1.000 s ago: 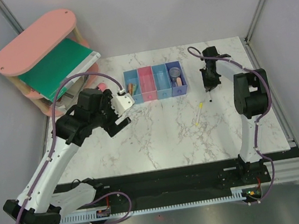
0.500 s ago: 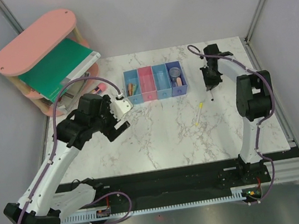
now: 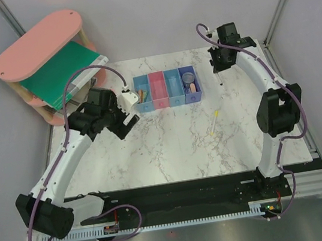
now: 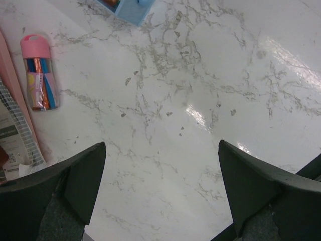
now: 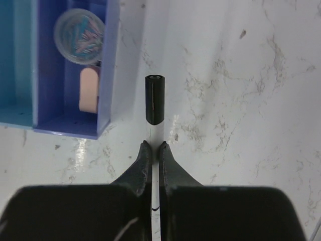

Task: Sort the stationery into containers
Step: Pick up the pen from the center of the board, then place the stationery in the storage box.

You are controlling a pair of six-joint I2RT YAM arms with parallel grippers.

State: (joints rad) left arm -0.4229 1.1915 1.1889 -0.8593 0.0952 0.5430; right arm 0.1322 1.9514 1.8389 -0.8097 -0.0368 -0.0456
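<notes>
The joined row of four bins (image 3: pixel 168 98) sits at the table's middle back. Orange sticks (image 3: pixel 141 93) lie in the left light blue bin. The dark blue bin (image 5: pixel 108 65) holds a clear round tub of small clips and a peach stick (image 5: pixel 89 90). My right gripper (image 5: pixel 154 146) is shut on the black-and-white pen (image 5: pixel 154 100), held upright just right of the dark blue bin; it also shows in the top view (image 3: pixel 219 68). The thin yellow stick (image 3: pixel 214 122) lies on the table. My left gripper (image 4: pixel 160 145) is open and empty over bare marble, near a pink-capped tube (image 4: pixel 39 73).
The pink oval-topped shelf (image 3: pixel 40 44) with the green book (image 3: pixel 63 71) stands at the back left. Its pink edge and some printed paper (image 4: pixel 10 130) show at the left of the left wrist view. Frame posts stand at the back corners.
My right gripper has carried the pen from beside the yellow stick toward the back of the table. My left gripper has moved a little.
</notes>
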